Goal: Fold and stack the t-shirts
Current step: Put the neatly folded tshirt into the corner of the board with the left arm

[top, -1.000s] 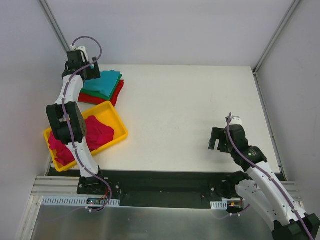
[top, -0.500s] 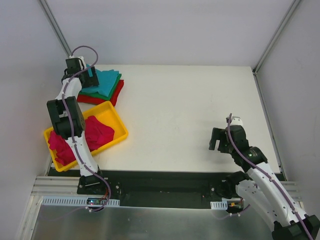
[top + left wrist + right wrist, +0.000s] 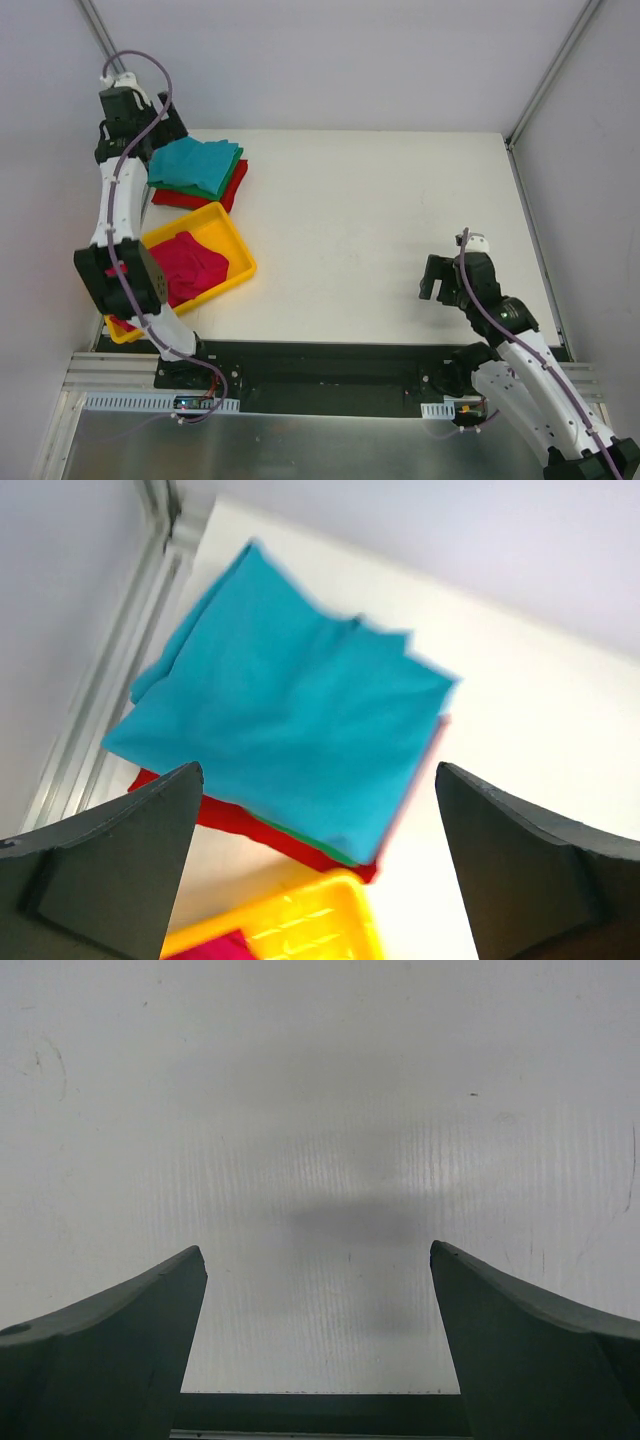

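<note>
White counter; left end effector & right end effector both released, empty. You could clip the folded teal-blue cotton t-shirt w/ the left, skewing the stack.

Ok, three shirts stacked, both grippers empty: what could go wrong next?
1. The teal shirt lies askew on the green shirt and red shirt near the table corner; another layer could leave the stack crooked.
2. The magenta cloth in the yellow tray is a crumpled lump, so the open left gripper may drag out more than one shirt.
3. The open right gripper hovers far from the tray, so two-handed folding may start late.
</note>
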